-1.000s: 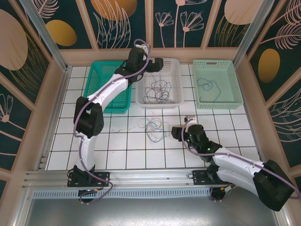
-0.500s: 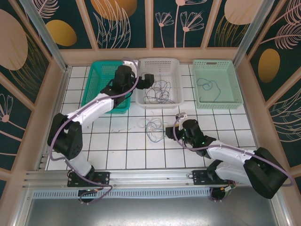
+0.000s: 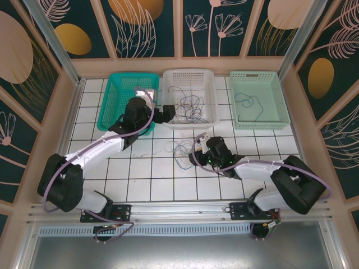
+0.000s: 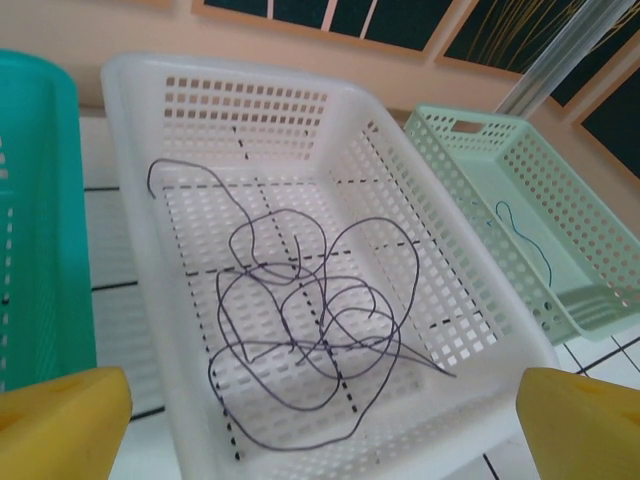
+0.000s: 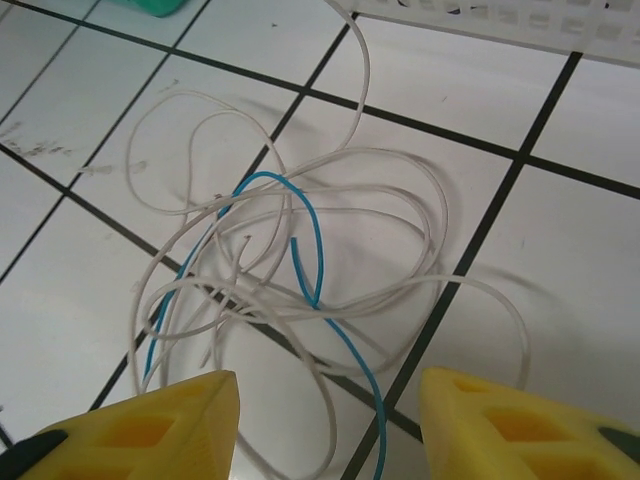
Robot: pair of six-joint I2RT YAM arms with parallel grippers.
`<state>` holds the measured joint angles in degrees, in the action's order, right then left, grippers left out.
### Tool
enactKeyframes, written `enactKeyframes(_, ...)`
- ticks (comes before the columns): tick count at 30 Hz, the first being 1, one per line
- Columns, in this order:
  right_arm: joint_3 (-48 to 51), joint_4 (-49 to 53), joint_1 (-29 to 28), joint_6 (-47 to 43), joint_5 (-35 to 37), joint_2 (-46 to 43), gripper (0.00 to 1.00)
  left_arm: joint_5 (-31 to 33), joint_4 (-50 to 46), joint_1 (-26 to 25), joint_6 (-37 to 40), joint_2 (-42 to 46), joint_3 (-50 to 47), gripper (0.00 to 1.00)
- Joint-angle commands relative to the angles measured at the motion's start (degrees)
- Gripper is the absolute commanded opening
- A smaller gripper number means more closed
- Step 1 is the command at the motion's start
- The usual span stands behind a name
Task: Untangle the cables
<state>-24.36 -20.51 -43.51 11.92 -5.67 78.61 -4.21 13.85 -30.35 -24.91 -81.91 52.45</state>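
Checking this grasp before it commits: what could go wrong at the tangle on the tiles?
1. The blue wire threads through loops of the white wire beneath the half-open right gripper; closing could pinch both and lift the tangle whole.
2. One white strand reaches toward the white basket; pulling might snag it there.

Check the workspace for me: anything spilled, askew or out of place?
Only a loose tangle of white and blue cables lying on the tiled table, just outside the white basket. Nothing else looks askew or damaged.

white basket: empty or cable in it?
Not empty: a dark cable lies in loose loops on the floor of the white basket.
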Motion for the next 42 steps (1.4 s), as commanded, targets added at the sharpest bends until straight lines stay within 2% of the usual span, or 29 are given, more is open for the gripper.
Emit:
enactKeyframes(1, -2.83, 0.04, -0.26, -1.63, -0.12, 3.35, 0.48, -1.11, 5.01, -0.17, -2.65, 2.87, -2.83, 0.99)
enactKeyframes(5, -4.0, -1.11, -0.27, -1.63, 0.03, 6.08, 0.41, -1.51, 6.19, -0.19, -3.88, 4.27, -5.2, 0.99)
enactKeyframes(8, -4.38, -1.08, -0.26, -1.58, 0.48, 7.06, 0.31, -0.99, 6.13, -0.17, -4.17, 4.85, -6.5, 0.99)
enactKeyframes(11, -3.54, -1.72, -0.36, -0.98, 1.24, 5.4, 0.12, -0.54, 6.5, -0.23, -4.62, 5.59, -7.53, 0.98)
enactKeyframes(14, -1.1, -3.65, -0.35, -0.48, 1.86, 0.51, 0.01, -0.02, 6.86, -0.17, -4.65, 6.22, -8.23, 0.99)
enactKeyframes(20, 2.59, -4.74, -0.44, -1.01, 0.09, -10.17, 0.0, -1.68, 7.82, -0.28, -3.12, 6.81, -9.61, 0.99)
enactKeyframes(25, 1.24, -0.34, -0.44, -2.82, -2.59, -17.21, 0.0, -5.33, 8.1, -1.75, 0.4, 7.39, -9.82, 0.98)
enactKeyframes(30, -3.24, 6.07, -0.4, -4.83, -3.79, -19.63, 0.0, -12.93, 10.73, -4.72, 6.01, 8.43, -9.99, 0.97)
enactKeyframes(36, -6.89, 10.08, -0.19, -5.68, -3.53, -20.24, 0.0, -22.91, 12.14, -6.91, 9.41, 7.13, -9.7, 0.88)
enactKeyframes(42, -7.71, 11.39, 0.44, -6.07, -3.31, -21.8, 0.0, -27.27, 12.79, -7.69, 11.13, 7.04, -11.22, 0.82)
